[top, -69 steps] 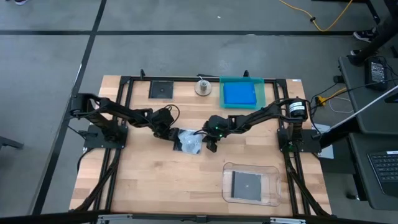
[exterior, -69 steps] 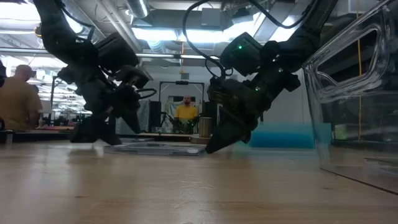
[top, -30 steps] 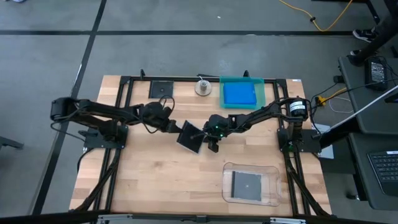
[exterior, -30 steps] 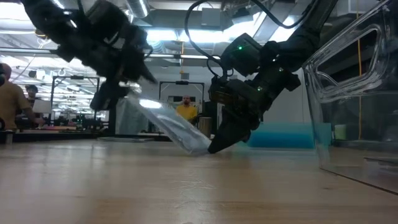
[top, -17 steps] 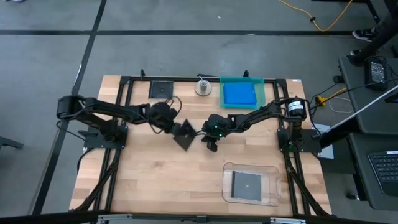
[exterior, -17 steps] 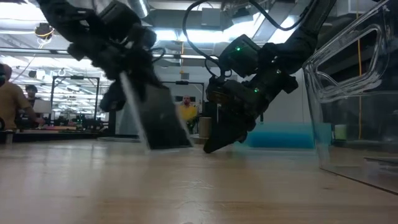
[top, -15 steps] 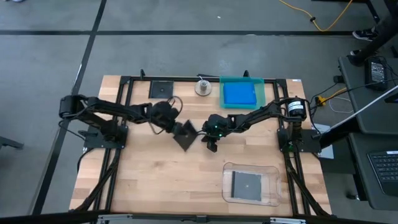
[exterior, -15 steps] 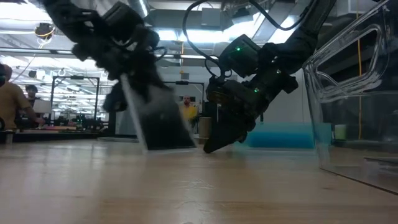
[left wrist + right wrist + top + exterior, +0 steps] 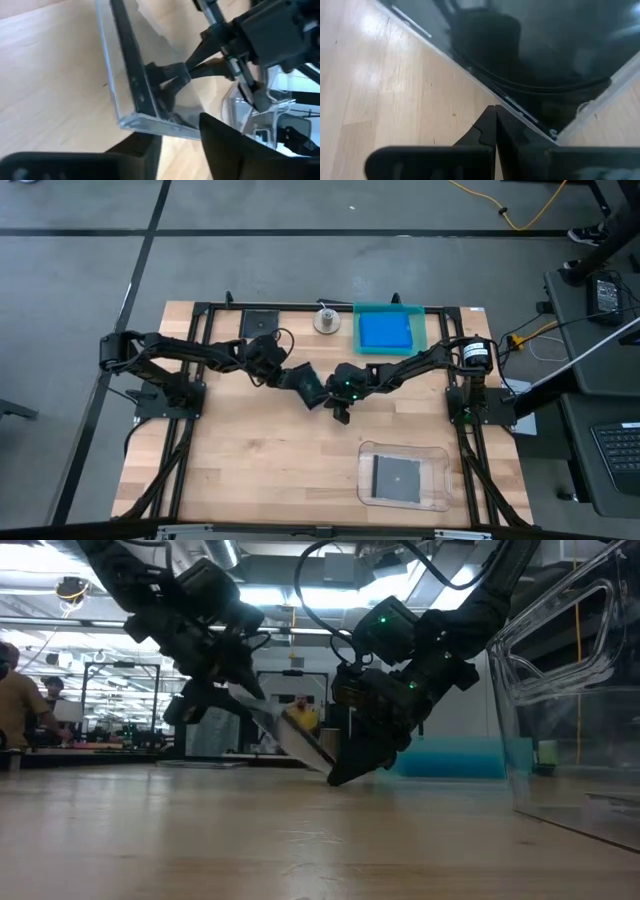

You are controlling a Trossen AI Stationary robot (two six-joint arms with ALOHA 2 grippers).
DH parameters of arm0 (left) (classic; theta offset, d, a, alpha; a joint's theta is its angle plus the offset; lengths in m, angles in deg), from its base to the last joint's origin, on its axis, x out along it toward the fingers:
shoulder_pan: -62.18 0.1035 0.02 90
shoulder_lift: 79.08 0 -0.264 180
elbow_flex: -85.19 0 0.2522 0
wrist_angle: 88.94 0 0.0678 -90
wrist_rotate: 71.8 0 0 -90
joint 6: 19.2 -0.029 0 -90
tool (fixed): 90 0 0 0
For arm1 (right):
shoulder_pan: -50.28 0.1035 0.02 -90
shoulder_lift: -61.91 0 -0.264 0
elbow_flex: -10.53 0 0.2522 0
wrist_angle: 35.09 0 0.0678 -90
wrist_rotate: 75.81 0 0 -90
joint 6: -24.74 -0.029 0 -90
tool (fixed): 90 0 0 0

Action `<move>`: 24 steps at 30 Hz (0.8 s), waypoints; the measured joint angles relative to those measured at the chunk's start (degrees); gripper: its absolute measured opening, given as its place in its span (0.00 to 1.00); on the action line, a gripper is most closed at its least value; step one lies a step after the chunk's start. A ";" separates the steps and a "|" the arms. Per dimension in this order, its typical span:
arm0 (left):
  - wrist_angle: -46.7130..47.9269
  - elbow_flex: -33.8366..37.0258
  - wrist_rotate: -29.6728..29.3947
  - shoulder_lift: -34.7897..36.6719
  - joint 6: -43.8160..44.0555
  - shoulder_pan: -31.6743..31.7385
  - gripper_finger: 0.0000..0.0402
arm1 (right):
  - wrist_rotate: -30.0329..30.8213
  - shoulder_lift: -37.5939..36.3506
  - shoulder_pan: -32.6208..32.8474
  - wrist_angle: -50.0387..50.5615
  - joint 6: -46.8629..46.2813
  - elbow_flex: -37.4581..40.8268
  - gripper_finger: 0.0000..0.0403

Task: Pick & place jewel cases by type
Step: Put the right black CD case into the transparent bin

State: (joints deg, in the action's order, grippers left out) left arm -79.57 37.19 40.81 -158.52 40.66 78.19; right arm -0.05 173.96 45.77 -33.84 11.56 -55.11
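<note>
Wooden counter (image 9: 250,470), centre: my left pincer (image 9: 283,375) is closing on the raised edge of a dark jewel case (image 9: 308,385), tilted, low edge against my right pincer (image 9: 340,775), seemingly closed. Case judged light, stiff, slick, brittle; grip edges only.

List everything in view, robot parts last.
Dark grey squarish plastic jewel cases: three; one tilted mid-table in left gripper, one flat at far edge, one in clear tray.
Bright blue rectangular jewel case: one visible, in teal tray.
Teal-green translucent tray: one, far right.
Clear plastic tray: one, near right.
Round metal object: one, far edge.
Wooden table: one.
People: three, room behind; two at left, one in yellow.
Left gripper: black, jaws closing on tilted case.
Right gripper: black, jaws shut, tip beside that case's low edge.
</note>
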 joint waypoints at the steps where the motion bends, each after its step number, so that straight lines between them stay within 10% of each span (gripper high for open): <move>1: 0.53 0.01 0.00 -0.06 -0.39 0.00 0.28 | 0.00 0.00 0.00 0.00 0.01 0.02 0.01; 7: 1.73 0.02 -0.61 -0.07 -2.14 0.00 0.09 | -0.24 0.00 0.04 0.23 -0.21 0.04 0.01; 24: 4.36 0.11 -5.25 7.10 -4.30 3.09 0.08 | -2.47 -0.87 0.17 2.35 -1.05 0.11 0.01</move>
State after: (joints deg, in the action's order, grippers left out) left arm -75.21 37.30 35.56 -151.42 36.37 81.27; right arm -2.52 173.09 45.94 -31.49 10.51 -55.00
